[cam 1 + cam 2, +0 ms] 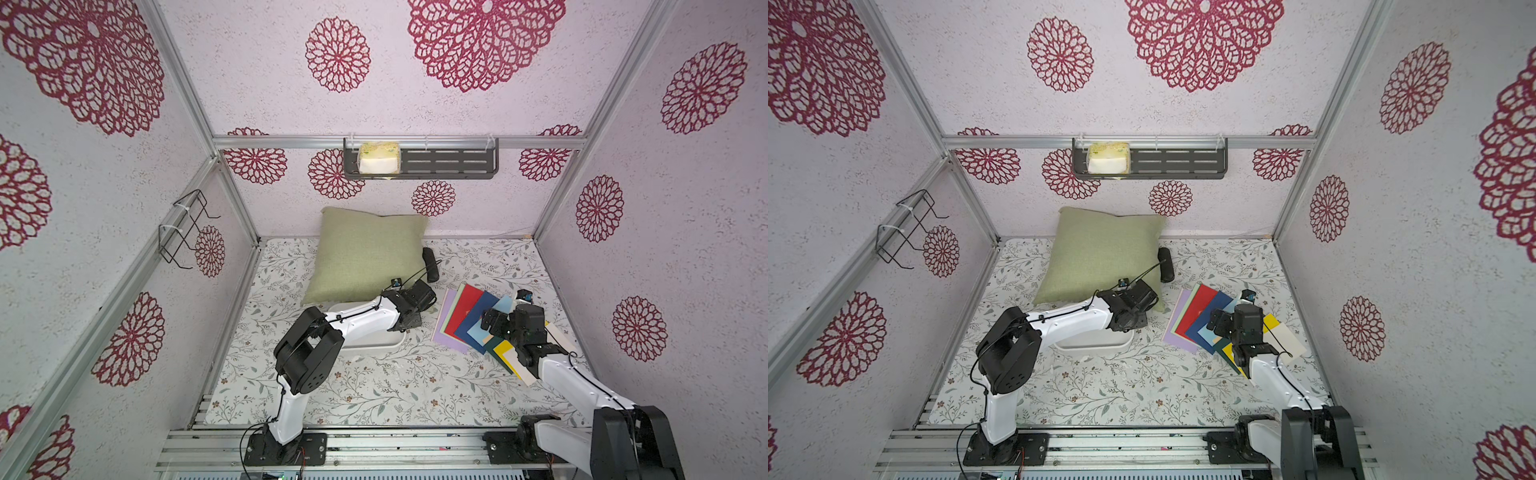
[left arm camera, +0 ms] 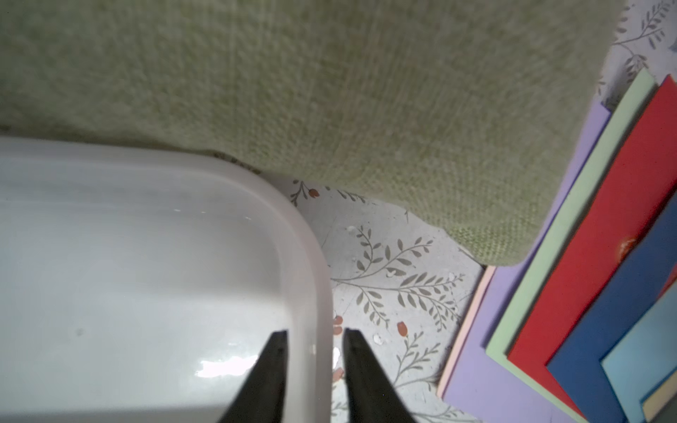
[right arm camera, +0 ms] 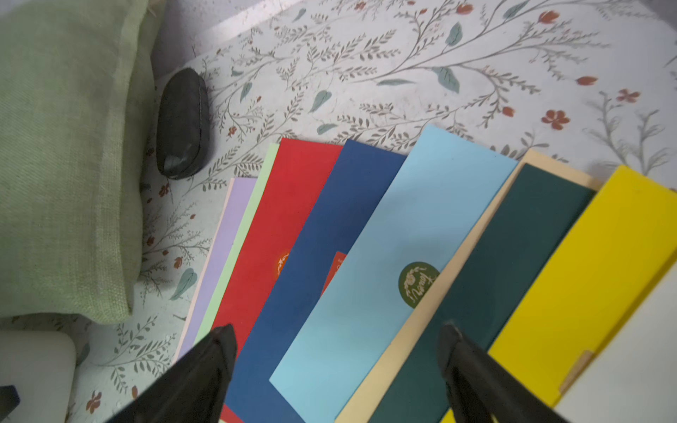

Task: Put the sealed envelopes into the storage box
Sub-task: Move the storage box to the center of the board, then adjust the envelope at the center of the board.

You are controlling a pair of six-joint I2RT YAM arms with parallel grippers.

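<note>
Hovering wide open and empty, the right jaws hang over the fanned sealed envelopes (image 1: pixel 467 316) at three o'clock on the bench (image 1: pixel 374 390). At centre, the left jaws stand partly open astride the rim of the storage box (image 2: pixel 311 263), gripping nothing. A green cushion (image 1: pixel 365 253) lies at twelve o'clock.

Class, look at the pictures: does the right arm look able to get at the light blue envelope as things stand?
Probably yes. The right end effector hovers open directly over the light blue envelope, and nothing appears to lie on top of it. Since it lies flat, pinching it may be awkward.
</note>
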